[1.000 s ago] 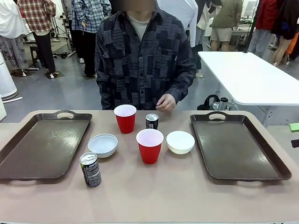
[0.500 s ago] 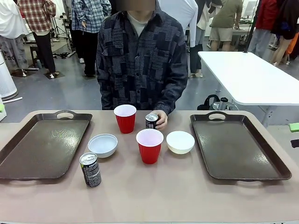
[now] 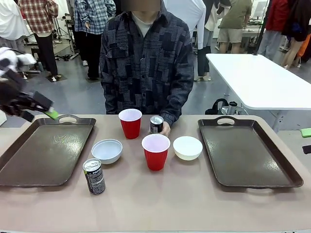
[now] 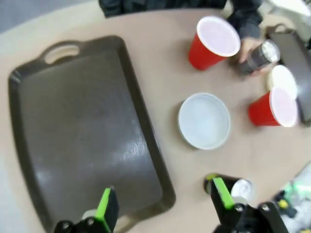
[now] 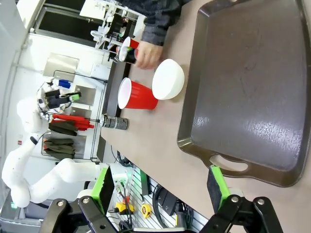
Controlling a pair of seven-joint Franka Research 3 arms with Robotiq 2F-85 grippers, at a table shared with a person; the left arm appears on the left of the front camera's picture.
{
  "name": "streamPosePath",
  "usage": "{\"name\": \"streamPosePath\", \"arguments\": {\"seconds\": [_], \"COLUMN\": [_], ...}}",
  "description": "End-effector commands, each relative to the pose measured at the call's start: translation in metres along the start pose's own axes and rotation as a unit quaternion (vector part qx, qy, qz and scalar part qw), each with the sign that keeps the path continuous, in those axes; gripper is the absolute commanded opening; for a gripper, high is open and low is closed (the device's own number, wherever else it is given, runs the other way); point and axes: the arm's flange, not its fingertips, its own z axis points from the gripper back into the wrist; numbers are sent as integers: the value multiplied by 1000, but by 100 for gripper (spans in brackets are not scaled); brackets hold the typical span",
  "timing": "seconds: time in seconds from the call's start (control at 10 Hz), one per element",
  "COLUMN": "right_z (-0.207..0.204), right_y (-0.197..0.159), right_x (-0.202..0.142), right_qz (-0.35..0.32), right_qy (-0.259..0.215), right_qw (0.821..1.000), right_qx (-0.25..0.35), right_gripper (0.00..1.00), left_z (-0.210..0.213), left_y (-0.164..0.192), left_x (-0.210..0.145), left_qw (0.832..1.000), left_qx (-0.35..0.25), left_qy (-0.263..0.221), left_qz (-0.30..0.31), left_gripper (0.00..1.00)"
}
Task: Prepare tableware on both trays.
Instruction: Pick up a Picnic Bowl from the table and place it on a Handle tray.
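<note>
Both jaws stand wide open with nothing between them. In the front view the left gripper [image 3: 38, 109] shows blurred, up in the air over the far left corner of the left tray [image 3: 46, 150] and clear of it. From its own camera, its green fingers [image 4: 108, 208] frame the tray's near right corner and the near can [image 3: 94, 176]. The right gripper [image 5: 160, 189] hangs over the near end of the right tray [image 3: 248, 155], with the near handle cutout showing between its fingers and nothing touched.

All the tableware stands on the table [image 3: 160, 204], between the two trays. The near can is upright, closest to the robot, just off the left tray's near right corner. The left bowl [image 3: 107, 150] sits beyond it, beside the left tray's right rim. The far cup [image 3: 130, 123] is at the far side, the near cup [image 3: 156, 151] in the middle, both with mouths up. The right bowl [image 3: 187, 147] lies just right of the near cup, apart from the right tray.

A person at the far side has a hand [image 3: 166, 129] wrapped round the far can [image 3: 156, 124], right of the far cup. Whether that can rests on the table I cannot tell.
</note>
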Motion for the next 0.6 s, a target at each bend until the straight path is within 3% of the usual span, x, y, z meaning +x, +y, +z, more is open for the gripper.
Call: {"name": "streamPosePath", "arguments": {"seconds": [0.0,0.3,0.5], "right_z": [0,0,0], "right_y": [-2,-2,-2], "right_x": [1,1,1], "right_qz": [1,1,1], "right_qy": [-4,-4,-4], "right_qw": [1000,1000,1000], "right_qx": [8,8,8], "right_gripper": [100,100,100], "left_z": [-42,-93,-106], "left_y": [-19,-44,-47], "left_x": [-16,2,15], "left_qw": [996,991,991], "left_qx": [76,122,116], "left_qy": [43,52,60], "left_qz": [3,12,31], "left_gripper": [100,100,100]}}
